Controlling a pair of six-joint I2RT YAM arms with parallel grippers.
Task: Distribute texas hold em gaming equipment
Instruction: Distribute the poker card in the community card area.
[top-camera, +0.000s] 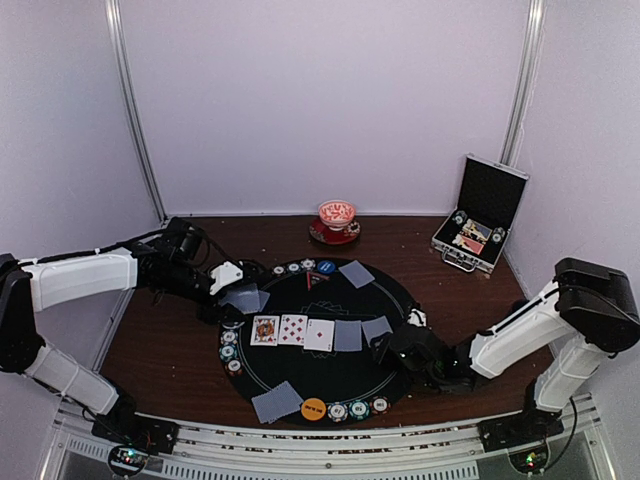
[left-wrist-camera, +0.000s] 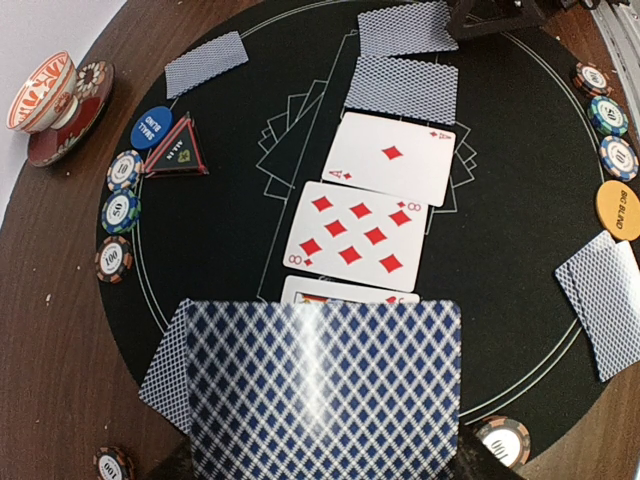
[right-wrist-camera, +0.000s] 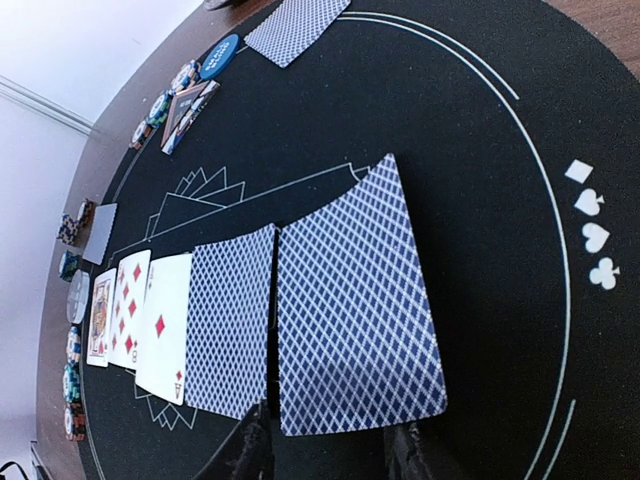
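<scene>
On the round black mat (top-camera: 395, 300) lies a row of cards: a king (top-camera: 265, 329), the eight of diamonds (left-wrist-camera: 350, 236), the ace of diamonds (left-wrist-camera: 393, 157) and two face-down cards (right-wrist-camera: 232, 320). My left gripper (top-camera: 228, 280) is part open around a blue-backed card (left-wrist-camera: 325, 390), held above the mat's left edge; its fingers are hidden under the card. Another face-down card (left-wrist-camera: 163, 365) lies beneath. My right gripper (right-wrist-camera: 335, 455) is opening at the row's last face-down card (right-wrist-camera: 355, 310), with its near end raised. Striped chips (left-wrist-camera: 122, 210) and the blue (left-wrist-camera: 152, 127) and orange (left-wrist-camera: 617, 208) discs ring the mat.
An open silver-edged black case (top-camera: 480, 215) with chips stands at the back right. A red-and-white cup on a saucer (top-camera: 337, 222) sits behind the mat. Face-down cards lie at the mat's far side (top-camera: 355, 273) and near side (top-camera: 276, 401). A dark triangular marker (left-wrist-camera: 178, 150) lies by the blue disc.
</scene>
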